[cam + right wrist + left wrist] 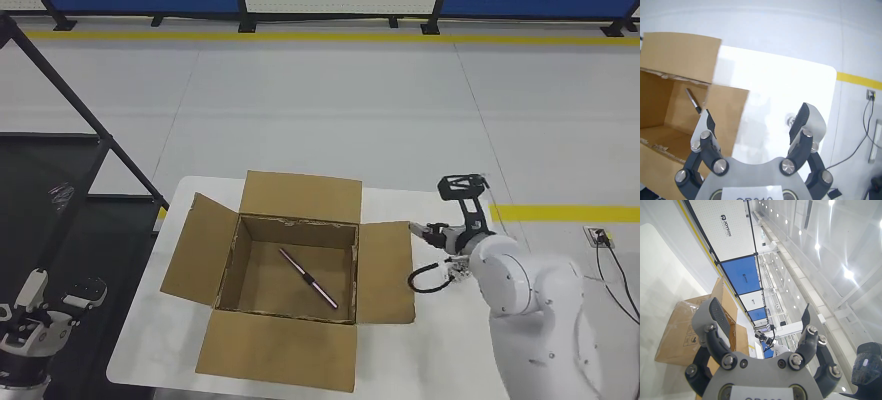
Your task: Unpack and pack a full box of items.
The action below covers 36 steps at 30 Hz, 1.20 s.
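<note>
the box (pixel 300 196) sits in the middle of the white desk (pixel 430 340), upright, with all four flaps folded outward and its top open. a single pen (pixel 308 277) lies flat on the box floor, slanted from the far left toward the near right, roughly central and apart from the walls. the right gripper (pixel 755 111) hangs over the right part of the desk, just beside the box's right flap and not touching it; its fingers (pixel 800 121) are spread wide with nothing between them, and past them the right wrist view looks into the box at one end of the pen. the left gripper (pixel 761 309) is off the desk's near left corner, well apart from the box and tipped upward toward the ceiling; its fingers (pixel 719 315) are also spread wide and hold nothing, with a side of the box and a raised flap showing beyond one of them.
</note>
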Available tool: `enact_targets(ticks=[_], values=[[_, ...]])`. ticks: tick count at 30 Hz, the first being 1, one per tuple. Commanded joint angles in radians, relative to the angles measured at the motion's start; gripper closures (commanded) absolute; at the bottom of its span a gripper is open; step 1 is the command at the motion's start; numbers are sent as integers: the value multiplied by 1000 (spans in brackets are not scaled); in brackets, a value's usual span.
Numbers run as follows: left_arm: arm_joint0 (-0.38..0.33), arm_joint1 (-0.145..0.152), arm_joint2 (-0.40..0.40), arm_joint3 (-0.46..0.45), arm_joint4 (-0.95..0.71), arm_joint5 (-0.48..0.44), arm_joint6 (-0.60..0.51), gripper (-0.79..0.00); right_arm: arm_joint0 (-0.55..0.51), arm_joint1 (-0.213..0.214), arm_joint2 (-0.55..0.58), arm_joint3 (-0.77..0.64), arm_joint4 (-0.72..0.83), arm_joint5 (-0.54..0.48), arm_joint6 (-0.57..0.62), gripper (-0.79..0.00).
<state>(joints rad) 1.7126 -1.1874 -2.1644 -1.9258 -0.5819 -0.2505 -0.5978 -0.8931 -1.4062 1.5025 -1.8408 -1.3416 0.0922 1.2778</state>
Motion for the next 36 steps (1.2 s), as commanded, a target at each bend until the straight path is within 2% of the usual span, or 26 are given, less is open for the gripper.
enact_targets(ticks=[1,7,13,29,30,32,33,36], values=[[0,0,0,0,0,0,0,-785,13,4,18,66,-48,34,11,-785],[0,0,0,0,0,0,0,-785,87,10,20,303,-183,109,68,-785],[0,0,0,0,0,0,0,-785,149,12,38,492,-139,96,63,-785],[0,0,0,0,0,0,0,-785,152,33,111,669,0,3,-23,-776],[0,0,0,0,0,0,0,-785,153,34,111,676,6,0,-26,-665],[0,0,0,0,0,0,0,-785,155,35,107,687,13,-1,-33,-508],[0,0,0,0,0,0,0,-785,157,36,105,694,15,-1,-36,-468],[0,0,0,0,0,0,0,-785,173,38,100,728,20,2,-42,-449]])
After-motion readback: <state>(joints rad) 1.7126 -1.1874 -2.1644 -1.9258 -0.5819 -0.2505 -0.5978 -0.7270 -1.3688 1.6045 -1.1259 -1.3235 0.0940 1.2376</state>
